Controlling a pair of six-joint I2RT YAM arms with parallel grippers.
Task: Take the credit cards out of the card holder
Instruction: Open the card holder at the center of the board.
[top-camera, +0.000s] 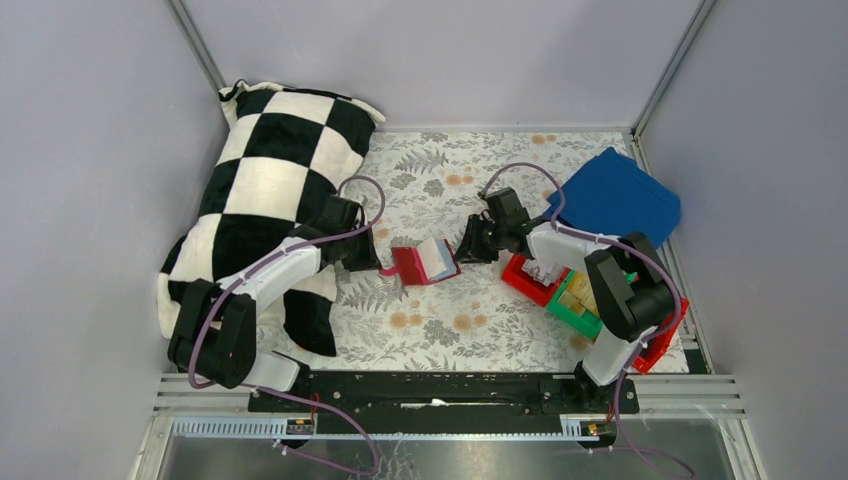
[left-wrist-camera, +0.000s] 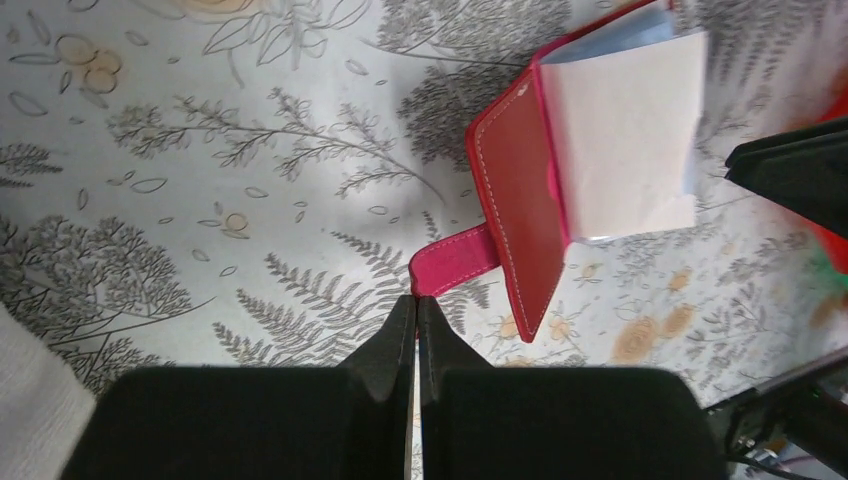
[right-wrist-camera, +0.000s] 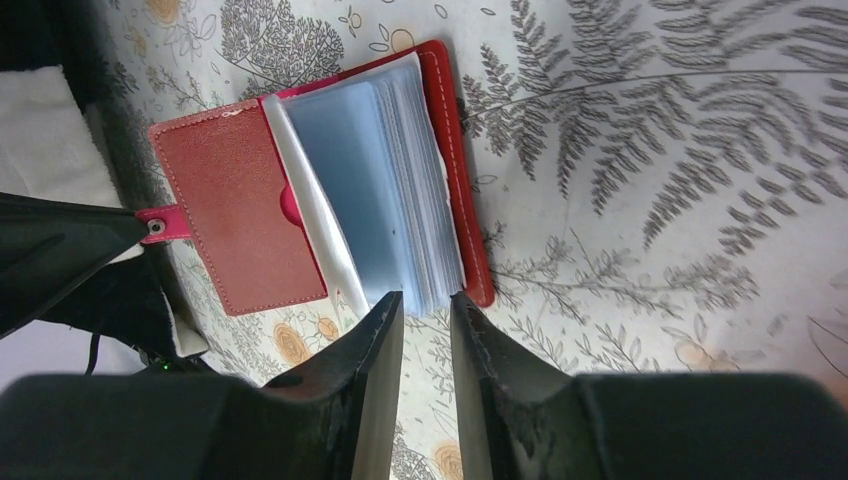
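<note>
Card holder (top-camera: 425, 264) lies open in the middle of the table (top-camera: 450, 330), on the fern-print cloth, right between the two arms. Biggest thing out there is the checkered pillow (top-camera: 270, 190) at the far left, then the blue cloth (top-camera: 615, 195) folded at the far right. The red bins (top-camera: 530, 280) and a green bin (top-camera: 575, 315) are crowded by the right arm's base.

Now the action. The left gripper (left-wrist-camera: 416, 305) has its jaws pressed tight together, with the tips right at the end of the snap tab (left-wrist-camera: 455, 265). Whether it pins the tab or only sits beside it, I cannot tell. The right gripper (right-wrist-camera: 425, 300) has its jaws narrowly spread at the near edge of the fanned stack, and I see nothing clamped between them.

So where are we? The card holder is unsnapped and folded open, so that part is done. The credit cards (right-wrist-camera: 380, 190) show as a pale blue stack, all seated inside the red border. I see no card lying loose on the cloth, so every pull looks yet to come. My read is that the job is at its early stage, with the right arm lining up for the first card.
</note>
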